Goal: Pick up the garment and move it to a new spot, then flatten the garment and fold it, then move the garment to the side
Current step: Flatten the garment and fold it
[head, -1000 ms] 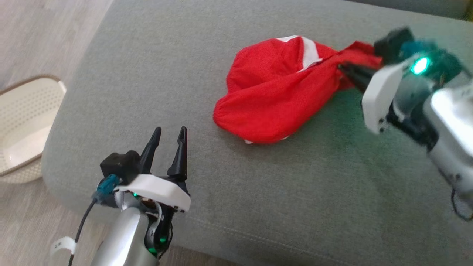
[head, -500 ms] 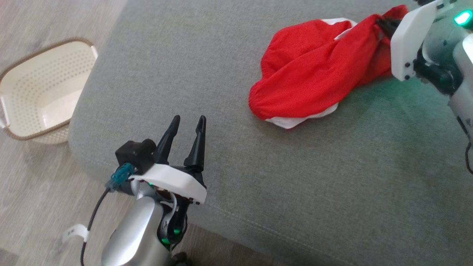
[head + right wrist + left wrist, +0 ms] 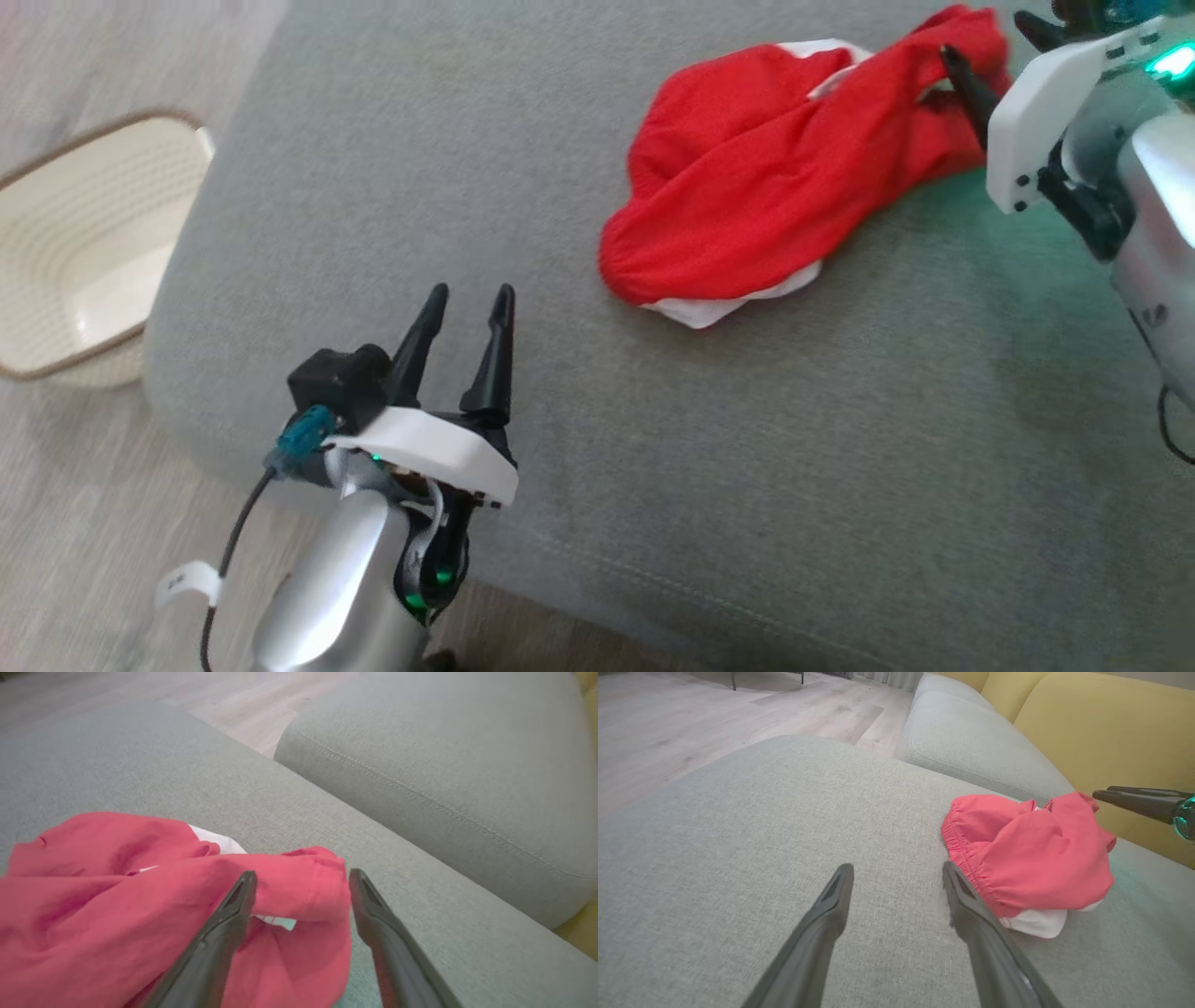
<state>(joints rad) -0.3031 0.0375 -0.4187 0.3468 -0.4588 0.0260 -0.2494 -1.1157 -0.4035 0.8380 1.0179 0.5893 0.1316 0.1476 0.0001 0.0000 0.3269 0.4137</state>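
Change: the right gripper (image 3: 301, 874) was clamped on the garment's (image 3: 747, 205) far end half a second ago; now its fingers stand apart and the red cloth sits slack between them.
Garment: bunched in a heap on the grey sofa cushion (image 3: 747, 485), toward its far right, white lining poking out underneath.
Left gripper (image 3: 470, 291): fingers spread, empty, hovering near the cushion's front edge, apart from the cloth.
Basket (image 3: 56, 243): on the floor, left of the cushion.
Meaning: the move looks done; flattening likely comes next.
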